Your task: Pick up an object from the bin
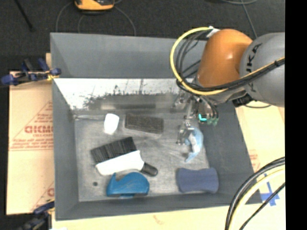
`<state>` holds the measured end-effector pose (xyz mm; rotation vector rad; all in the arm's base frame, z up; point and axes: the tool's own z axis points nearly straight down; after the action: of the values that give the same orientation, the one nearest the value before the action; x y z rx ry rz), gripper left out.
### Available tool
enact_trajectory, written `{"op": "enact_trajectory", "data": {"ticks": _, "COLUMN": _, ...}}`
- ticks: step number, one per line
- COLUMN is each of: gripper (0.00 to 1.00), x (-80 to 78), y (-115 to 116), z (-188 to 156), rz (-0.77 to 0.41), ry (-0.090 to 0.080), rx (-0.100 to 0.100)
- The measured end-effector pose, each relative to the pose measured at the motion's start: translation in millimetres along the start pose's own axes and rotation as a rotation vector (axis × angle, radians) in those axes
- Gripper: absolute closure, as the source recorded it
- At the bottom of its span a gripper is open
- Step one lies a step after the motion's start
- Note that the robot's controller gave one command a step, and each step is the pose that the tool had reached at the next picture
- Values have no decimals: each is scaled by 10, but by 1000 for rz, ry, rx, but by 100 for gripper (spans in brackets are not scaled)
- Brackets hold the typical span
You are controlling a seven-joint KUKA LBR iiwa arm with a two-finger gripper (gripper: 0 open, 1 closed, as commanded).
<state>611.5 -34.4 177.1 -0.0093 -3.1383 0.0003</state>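
While the claw (185, 134) hangs low inside the grey bin (64, 143), well to the arm's side of the black brush with the white handle (117, 156), nothing suggests that a lift is under way. Right at the claw, touching it or very nearly so, lies a pale blue, translucent, curved thing (195, 145). It is as far from the brush as the claw is, on the same side, and seems to rest on the bin floor. Whether the claw is spread, pressed together or pinching that pale blue piece I cannot tell; the view from above does not make it plain.

The other things lie apart from the claw:
- A small white cup-like thing (111, 122) sits just behind the brush, toward the back wall.
- A dark grey rectangular block (144, 123) lies behind the brush and a little toward the arm.
- A blue rounded thing (127, 184) lies just in front of the brush, touching its white handle or nearly so.
- A dark blue soft pad (196, 180) lies forward of the brush and well toward the arm, near the pale blue piece.

As I judge it, the approach is done or close to done, with the pale blue piece the thing nearest the claw. What is left is a sure closing on a thing, if that is not yet made, and then raising it clear of the bin.
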Motion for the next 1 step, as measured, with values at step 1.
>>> {"op": "enact_trajectory", "data": {"ticks": 1, "gripper": 0, "x": -16, "y": -1, "z": -49, "rz": 0, "ry": -8, "rx": 1}}
